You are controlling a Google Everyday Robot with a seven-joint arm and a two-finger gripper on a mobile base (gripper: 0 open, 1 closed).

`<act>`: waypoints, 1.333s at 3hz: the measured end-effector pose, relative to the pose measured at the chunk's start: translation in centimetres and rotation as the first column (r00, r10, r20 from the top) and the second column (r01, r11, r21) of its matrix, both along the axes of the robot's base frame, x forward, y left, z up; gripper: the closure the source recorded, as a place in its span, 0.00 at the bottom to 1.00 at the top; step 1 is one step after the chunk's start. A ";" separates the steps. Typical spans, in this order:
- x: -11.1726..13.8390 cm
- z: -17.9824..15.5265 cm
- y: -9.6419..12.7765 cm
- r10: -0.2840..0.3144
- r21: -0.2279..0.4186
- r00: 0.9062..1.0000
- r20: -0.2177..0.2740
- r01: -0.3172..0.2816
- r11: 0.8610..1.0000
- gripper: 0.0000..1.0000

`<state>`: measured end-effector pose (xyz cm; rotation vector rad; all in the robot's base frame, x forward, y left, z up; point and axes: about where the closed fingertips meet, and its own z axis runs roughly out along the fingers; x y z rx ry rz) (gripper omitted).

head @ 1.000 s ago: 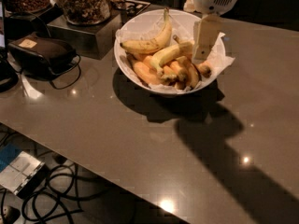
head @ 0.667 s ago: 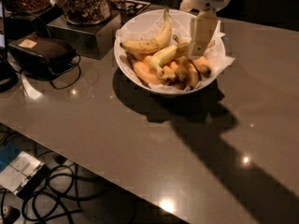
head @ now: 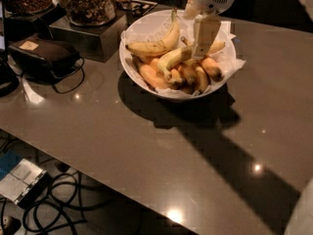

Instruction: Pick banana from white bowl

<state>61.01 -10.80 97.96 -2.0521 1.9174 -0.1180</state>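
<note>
The white bowl (head: 128, 67), lined with crinkled paper, stands at the back middle of the table. In it lies the banana (head: 172, 58), long, pale yellow-green and nearly straight, running from the bowl's centre toward its right rim. A more curved yellow banana (head: 154, 46) lies to its left, and short orange-yellow bananas (head: 209, 67) lie around it. My gripper (head: 199, 50) hangs from the white arm at the top of the view, is held above the bowl, and its tip is right over the middle of the pale banana, hiding part of it.
Glass jars of snacks (head: 88, 4) stand on a dark box (head: 85, 37) left of the bowl. A black case with a cable (head: 44, 55) lies at the far left. The table's front edge runs diagonally at lower left, with cables and a device (head: 22, 180) on the floor below.
My gripper has moved a little to the left over the bowl, now sitting over the middle of the pale banana. The bananas have not moved.
</note>
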 end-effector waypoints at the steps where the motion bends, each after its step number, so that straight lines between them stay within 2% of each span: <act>1: 0.5 -0.6 0.2 0.008 -0.008 1.000 -0.012 -0.008 1.000 0.36; 2: 1.1 -1.2 0.6 0.020 -0.017 1.000 -0.024 -0.020 1.000 0.49; 3: 1.6 -1.9 0.8 0.030 -0.027 0.999 -0.037 -0.031 0.999 0.48; 4: 2.1 -2.7 1.0 0.041 -0.037 0.998 -0.053 -0.043 0.998 0.42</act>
